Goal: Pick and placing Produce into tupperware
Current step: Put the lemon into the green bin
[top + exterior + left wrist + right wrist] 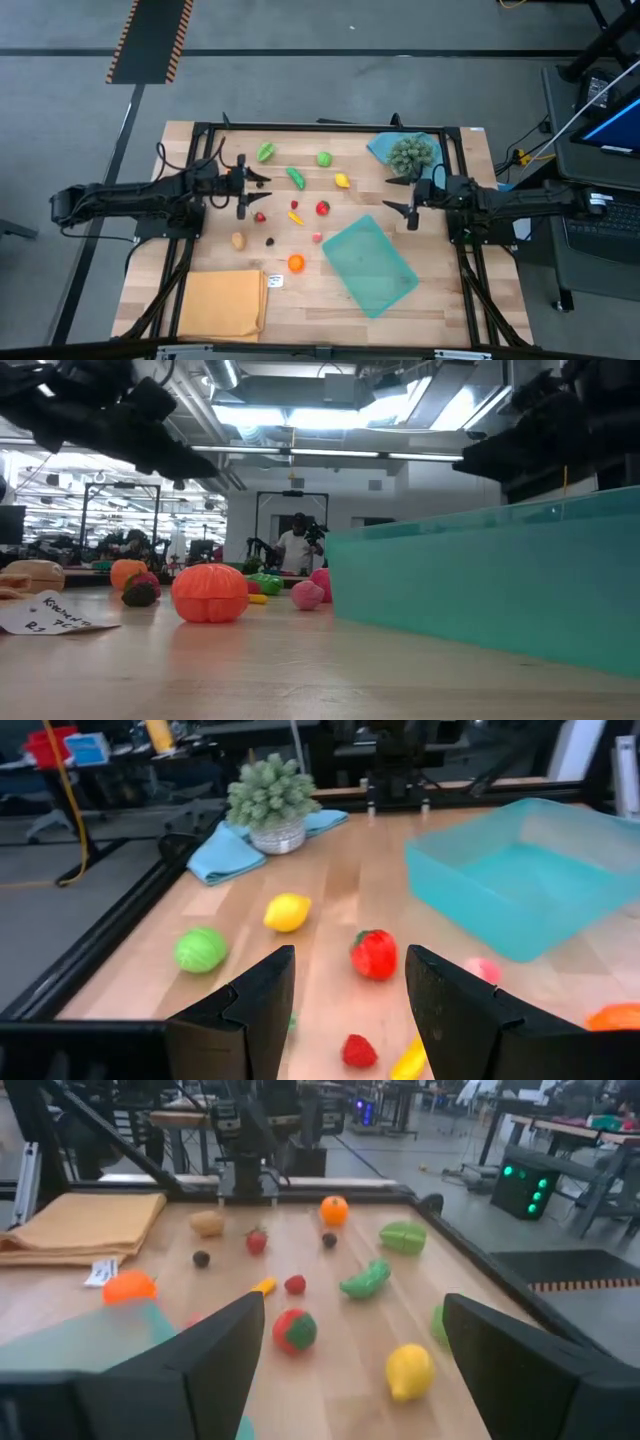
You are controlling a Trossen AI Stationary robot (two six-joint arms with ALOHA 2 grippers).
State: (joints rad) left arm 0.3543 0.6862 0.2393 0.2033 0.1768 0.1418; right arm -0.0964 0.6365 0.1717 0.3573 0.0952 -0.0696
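The produce lies scattered on the wooden table between my two grippers. It includes a red tomato (322, 208), a yellow lemon (342, 181), a green cucumber (297, 178), a green ball (324, 158), a strawberry (260, 217), a tan potato (238, 240) and an orange piece (296, 263). The teal tupperware (372, 268) rests flat at the near right, turned at an angle. My left gripper (256, 193) is open and empty, above the table's left-centre. My right gripper (398, 195) is open and empty at the right-centre. In the left wrist view the tomato (374, 954) lies ahead of the open fingers.
A folded orange-yellow cloth (224, 303) lies at the near left, with a paper label (275, 281) beside it. A spiky grey-green potted plant sits on a blue cloth (383, 147) at the far right. Black frame rails run along the table's edges.
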